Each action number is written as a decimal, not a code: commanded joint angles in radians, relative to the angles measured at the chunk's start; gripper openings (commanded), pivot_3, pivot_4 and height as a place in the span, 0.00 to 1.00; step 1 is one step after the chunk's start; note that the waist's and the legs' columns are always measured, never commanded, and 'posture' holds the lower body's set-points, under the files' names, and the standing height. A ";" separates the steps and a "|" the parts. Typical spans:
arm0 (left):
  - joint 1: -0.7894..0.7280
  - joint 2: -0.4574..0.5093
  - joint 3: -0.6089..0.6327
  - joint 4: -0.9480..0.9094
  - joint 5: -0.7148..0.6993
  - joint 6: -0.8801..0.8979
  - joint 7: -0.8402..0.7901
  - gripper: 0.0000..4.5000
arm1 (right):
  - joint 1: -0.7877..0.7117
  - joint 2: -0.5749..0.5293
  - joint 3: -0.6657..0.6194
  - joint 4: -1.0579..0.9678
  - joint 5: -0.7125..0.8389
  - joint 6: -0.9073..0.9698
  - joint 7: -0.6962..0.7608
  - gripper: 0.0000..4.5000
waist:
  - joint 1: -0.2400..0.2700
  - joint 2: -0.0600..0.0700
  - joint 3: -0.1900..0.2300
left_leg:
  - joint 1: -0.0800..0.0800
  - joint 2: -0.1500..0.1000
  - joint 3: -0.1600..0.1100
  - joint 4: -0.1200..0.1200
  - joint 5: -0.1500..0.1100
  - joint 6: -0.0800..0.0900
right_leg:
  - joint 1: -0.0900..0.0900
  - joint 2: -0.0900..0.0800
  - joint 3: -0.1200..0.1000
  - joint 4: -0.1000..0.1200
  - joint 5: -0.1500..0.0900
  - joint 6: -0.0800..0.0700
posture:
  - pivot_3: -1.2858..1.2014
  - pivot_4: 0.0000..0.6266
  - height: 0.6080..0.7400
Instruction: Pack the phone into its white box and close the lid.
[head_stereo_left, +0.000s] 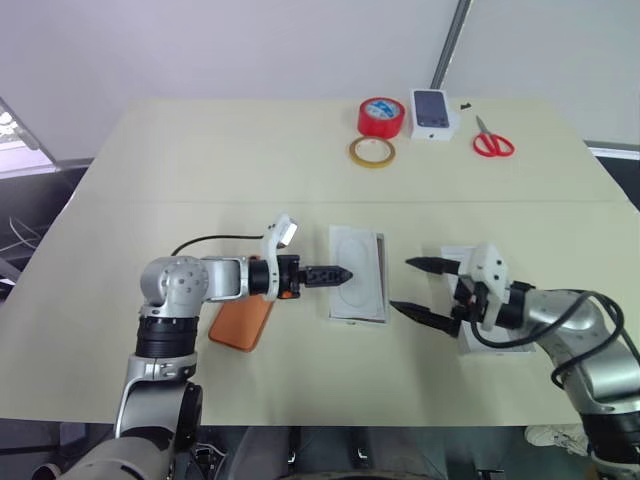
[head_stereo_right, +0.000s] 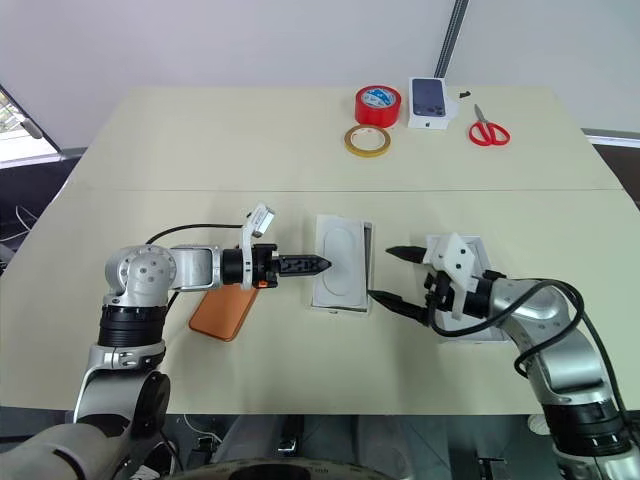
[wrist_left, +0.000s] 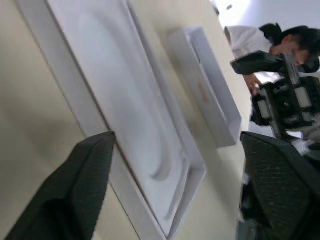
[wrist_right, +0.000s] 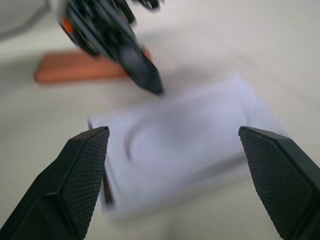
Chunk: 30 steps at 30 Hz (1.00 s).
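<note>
I'm holding my left fingers level, pointing across to my right, their tips hanging over the near-left edge of the thin white insert with the oval recess. In the left wrist view they are standing spread wide with nothing between them. My right fingers are also spread and empty, facing the insert from its other side, so the insert is sitting between my two hands with its long axis running away from me.

The phone is what matters, and it is lying flat on the desk behind my left fingers, partly under my left forearm, further to my left and nearer to me than the tips. Its long axis is running slantwise, the near end further left. My left arm is plainly the nearer one; the right is well apart from it, beyond the insert.

A white shell with raised walls is lying under my right hand. I cannot tell whether it is the tray or the lid.

I'm judging that I need to turn back and down to reach the phone.
</note>
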 joint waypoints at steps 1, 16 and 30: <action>0.019 0.063 -0.030 -0.085 0.105 -0.220 -0.055 0.96 | -0.090 0.076 0.057 0.015 -0.033 -0.005 -0.077 0.65 | -0.002 0.000 0.000 | 0.000 0.000 0.000 0.000 0.000 0.000 | 0.000 0.000 0.000 0.000 0.000 0.000 | 0.52 0.24 1.00; 0.296 0.305 -0.046 -0.094 0.391 -0.871 -0.311 0.96 | -0.158 0.101 0.346 0.180 -0.414 -0.147 -0.146 0.01 | 0.007 0.001 0.000 | -0.011 0.000 0.001 0.000 0.001 0.000 | -0.012 -0.001 0.000 0.001 0.000 -0.001 | 0.52 0.24 1.00; 0.301 0.315 -0.030 -0.065 0.378 -0.836 -0.314 0.96 | -0.158 0.072 0.383 0.111 -0.415 -0.159 -0.019 0.01 | 0.001 0.001 0.000 | -0.011 0.000 0.001 0.002 -0.001 0.002 | -0.011 -0.001 -0.001 0.002 0.000 0.000 | 0.52 0.24 1.00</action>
